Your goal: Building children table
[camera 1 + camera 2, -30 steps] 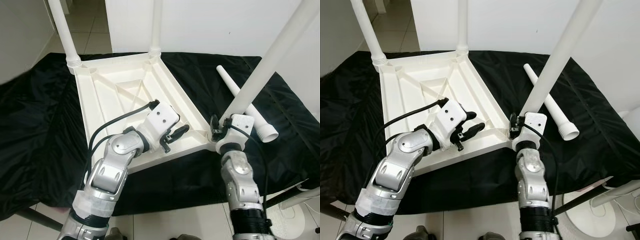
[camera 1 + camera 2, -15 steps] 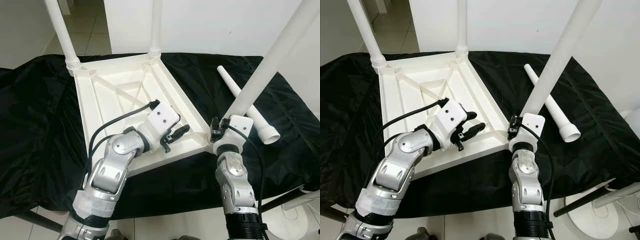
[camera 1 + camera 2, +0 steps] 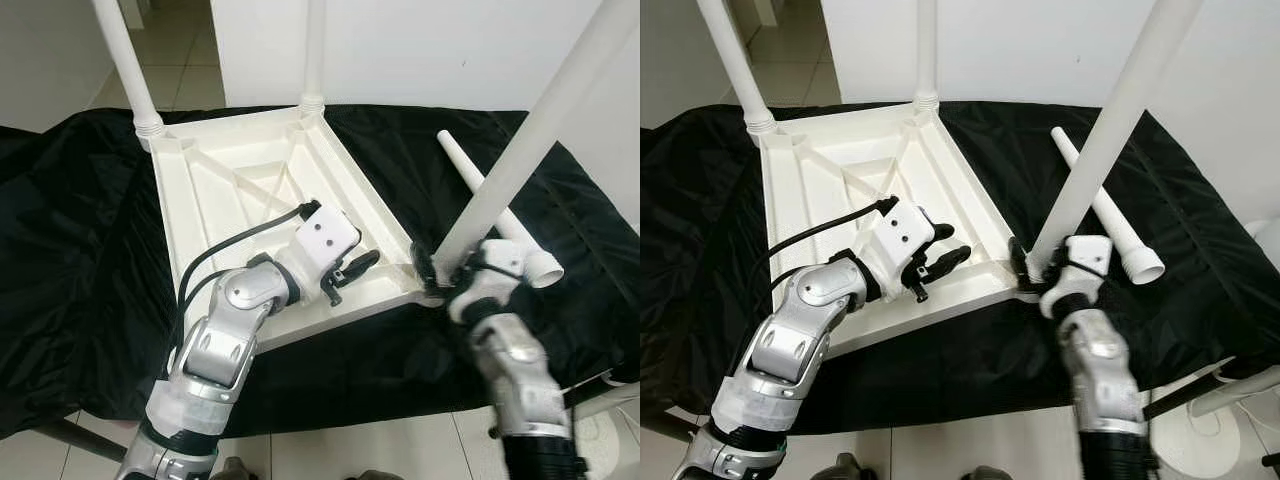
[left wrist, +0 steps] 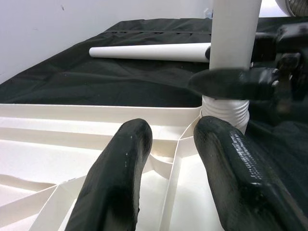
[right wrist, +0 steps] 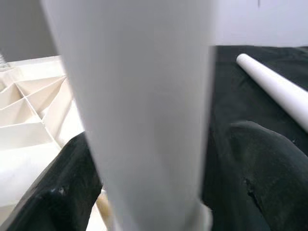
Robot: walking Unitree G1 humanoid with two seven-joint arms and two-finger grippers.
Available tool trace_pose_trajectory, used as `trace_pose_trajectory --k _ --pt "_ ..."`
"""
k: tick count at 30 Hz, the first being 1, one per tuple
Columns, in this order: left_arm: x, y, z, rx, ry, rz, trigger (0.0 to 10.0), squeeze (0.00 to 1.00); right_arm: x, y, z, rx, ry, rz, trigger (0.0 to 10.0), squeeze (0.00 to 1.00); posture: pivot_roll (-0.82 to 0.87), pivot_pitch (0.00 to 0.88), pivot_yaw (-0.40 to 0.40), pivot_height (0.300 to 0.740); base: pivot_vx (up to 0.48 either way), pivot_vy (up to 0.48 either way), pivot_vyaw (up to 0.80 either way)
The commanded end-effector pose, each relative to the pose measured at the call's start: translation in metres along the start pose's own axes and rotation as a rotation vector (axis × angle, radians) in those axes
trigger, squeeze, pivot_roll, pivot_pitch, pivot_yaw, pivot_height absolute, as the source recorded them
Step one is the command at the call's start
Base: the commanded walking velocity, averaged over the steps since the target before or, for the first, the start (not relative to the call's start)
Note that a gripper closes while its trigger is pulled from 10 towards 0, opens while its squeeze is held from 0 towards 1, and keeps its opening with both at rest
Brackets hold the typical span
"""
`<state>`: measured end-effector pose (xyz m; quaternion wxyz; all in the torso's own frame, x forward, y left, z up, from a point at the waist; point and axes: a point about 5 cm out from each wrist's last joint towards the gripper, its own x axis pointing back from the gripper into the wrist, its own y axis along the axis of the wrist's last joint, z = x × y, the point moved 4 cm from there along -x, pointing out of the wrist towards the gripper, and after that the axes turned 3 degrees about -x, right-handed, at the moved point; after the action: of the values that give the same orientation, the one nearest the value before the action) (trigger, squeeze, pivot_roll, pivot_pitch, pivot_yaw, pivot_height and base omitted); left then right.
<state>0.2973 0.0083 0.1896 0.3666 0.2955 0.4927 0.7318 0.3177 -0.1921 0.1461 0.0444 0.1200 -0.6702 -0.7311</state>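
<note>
Table leg (image 3: 1102, 135) btwn right hand (image 3: 1048, 262) fingers

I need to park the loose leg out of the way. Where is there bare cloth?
Bare black cloth lies left of the tabletop, and between its right rim and the loose leg. The near right corner is crowded: right tool on the standing leg.

Before me a black cloth (image 3: 70, 250) drapes the counter, hanging over its near edge above the tiled floor (image 3: 380, 450). On the cloth lies the upturned white tabletop (image 3: 240, 190), reaching from the middle toward the far left. A loose white leg (image 3: 497, 212) lies near the right edge.
</note>
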Motion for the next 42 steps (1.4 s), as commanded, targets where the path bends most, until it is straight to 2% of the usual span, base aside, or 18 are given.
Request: trace_pose_trajectory --k 1,6,11,17,18,21,22,23,24,25,28,29,30,31,40,41,42 --pt "-0.002 0.002 0.008 -0.012 0.092 0.002 10.0 0.00 -0.001 -0.004 0.001 0.026 0.097 0.023 10.0 0.00 -0.09 0.000 0.006 0.740 0.000 0.000 0.00" --pt "-0.002 0.002 0.009 -0.014 0.091 0.001 10.0 0.00 -0.002 -0.006 0.001 0.065 0.166 0.043 10.0 0.00 -0.10 0.000 0.008 0.740 0.000 0.000 0.00" --pt "-0.003 0.003 0.011 -0.019 0.091 -0.003 10.0 0.00 -0.009 -0.016 -0.006 0.099 0.283 0.111 10.0 0.00 -0.10 0.000 0.016 0.740 0.000 0.000 0.00" --pt "-0.004 0.004 0.011 -0.027 0.086 -0.009 10.0 0.00 -0.015 -0.018 -0.011 0.120 0.326 0.139 10.0 0.00 -0.10 0.000 0.019 0.740 0.000 0.000 0.00" --pt "-0.005 0.005 0.011 -0.028 0.084 -0.012 10.0 0.00 -0.019 -0.020 -0.013 0.133 0.339 0.152 9.1 0.00 -0.10 0.000 0.023 0.740 0.000 0.000 0.00" --pt "-0.006 0.006 0.011 -0.028 0.082 -0.014 10.0 0.00 -0.022 -0.022 -0.014 0.149 0.348 0.160 8.7 0.00 -0.10 0.000 0.025 0.740 0.000 0.000 0.00" --pt "-0.007 0.006 0.011 -0.029 0.080 -0.015 10.0 0.00 -0.026 -0.023 -0.015 0.160 0.359 0.166 7.1 0.00 -0.10 0.000 0.027 0.740 0.000 0.000 0.00" --pt "-0.007 0.007 0.011 -0.030 0.079 -0.015 10.0 0.00 -0.028 -0.024 -0.015 0.165 0.369 0.172 6.5 0.00 -0.10 0.000 0.027 0.740 0.000 0.000 0.00" --pt "-0.007 0.007 0.011 -0.030 0.079 -0.015 10.0 0.00 -0.028 -0.024 -0.015 0.165 0.369 0.172 6.5 0.00 -0.10 0.000 0.027 0.740 0.000 0.000 0.00" --pt "-0.008 0.007 0.011 -0.029 0.077 -0.017 10.0 0.00 -0.031 -0.024 -0.014 0.169 0.384 0.172 4.7 0.00 -0.10 0.000 0.029 0.740 0.000 0.000 0.00" --pt "-0.008 0.007 0.011 -0.028 0.076 -0.017 10.0 0.00 -0.032 -0.024 -0.014 0.169 0.391 0.170 4.7 0.00 -0.10 0.000 0.029 0.740 0.000 0.000 0.00" --pt "-0.008 0.007 0.010 -0.028 0.074 -0.015 10.0 0.00 -0.033 -0.024 -0.013 0.170 0.395 0.169 3.7 0.00 -0.10 0.000 0.030 0.740 0.000 0.000 0.00" --pt "-0.008 0.007 0.010 -0.028 0.074 -0.015 10.0 0.00 -0.033 -0.024 -0.013 0.170 0.395 0.169 3.7 0.00 -0.10 0.000 0.030 0.740 0.000 0.000 0.00" --pt "-0.008 0.007 0.009 -0.028 0.070 -0.014 10.0 0.00 -0.033 -0.025 -0.012 0.172 0.407 0.170 0.0 0.00 -0.10 0.000 0.028 0.740 0.000 0.000 0.00" --pt "-0.007 0.005 0.006 -0.026 0.066 -0.007 10.0 0.00 -0.025 -0.038 -0.011 0.121 0.426 0.197 0.0 0.00 -0.10 0.000 0.023 0.740 0.000 0.000 0.00" --pt "-0.007 0.005 0.006 -0.024 0.067 -0.006 10.0 0.00 -0.023 -0.042 -0.011 0.107 0.418 0.203 2.5 0.00 -0.10 0.000 0.022 0.740 0.000 0.000 0.00" --pt "-0.006 0.004 0.006 -0.023 0.068 -0.005 10.0 0.00 -0.022 -0.044 -0.011 0.100 0.411 0.206 2.5 0.00 -0.10 0.000 0.022 0.740 0.000 0.000 0.00"
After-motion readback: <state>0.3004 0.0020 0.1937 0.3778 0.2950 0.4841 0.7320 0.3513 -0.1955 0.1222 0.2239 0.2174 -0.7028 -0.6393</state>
